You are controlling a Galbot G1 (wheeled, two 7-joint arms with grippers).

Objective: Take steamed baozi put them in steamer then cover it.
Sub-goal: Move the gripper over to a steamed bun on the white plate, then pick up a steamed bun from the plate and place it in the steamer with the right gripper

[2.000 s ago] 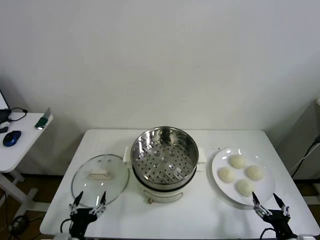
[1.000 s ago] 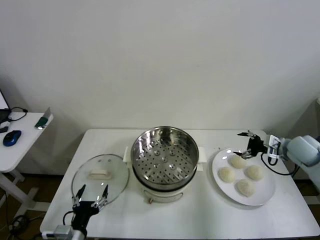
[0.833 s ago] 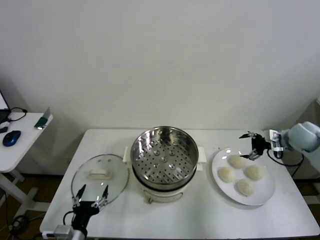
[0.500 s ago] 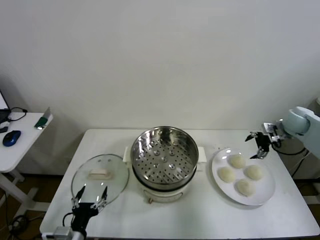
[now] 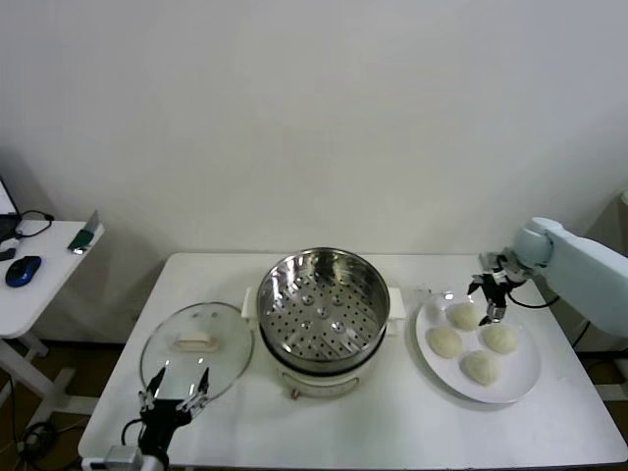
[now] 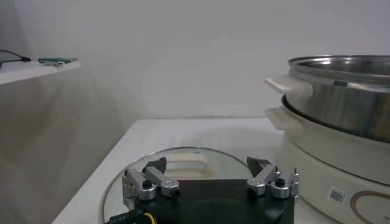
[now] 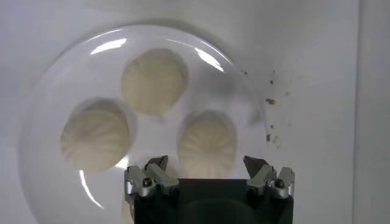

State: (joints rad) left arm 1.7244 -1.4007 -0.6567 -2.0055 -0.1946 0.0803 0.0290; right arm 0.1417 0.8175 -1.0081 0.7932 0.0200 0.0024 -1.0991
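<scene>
evidently the right gripper (image 5: 488, 299) hung over the white plate (image 5: 523, 386), jaws wide to fit a steamed baozi (image 5: 464, 316), while the left gripper (image 5: 175, 394) waited wide by the cover (image 5: 196, 350), left of the empty steamer (image 5: 323, 306).

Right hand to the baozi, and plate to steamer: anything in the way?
Nothing visible. The open right hand hangs above the plate, with a baozi bare just beneath it. The steamer beside the plate is uncovered; its glass lid lies on the table on the steamer's far side.
</scene>
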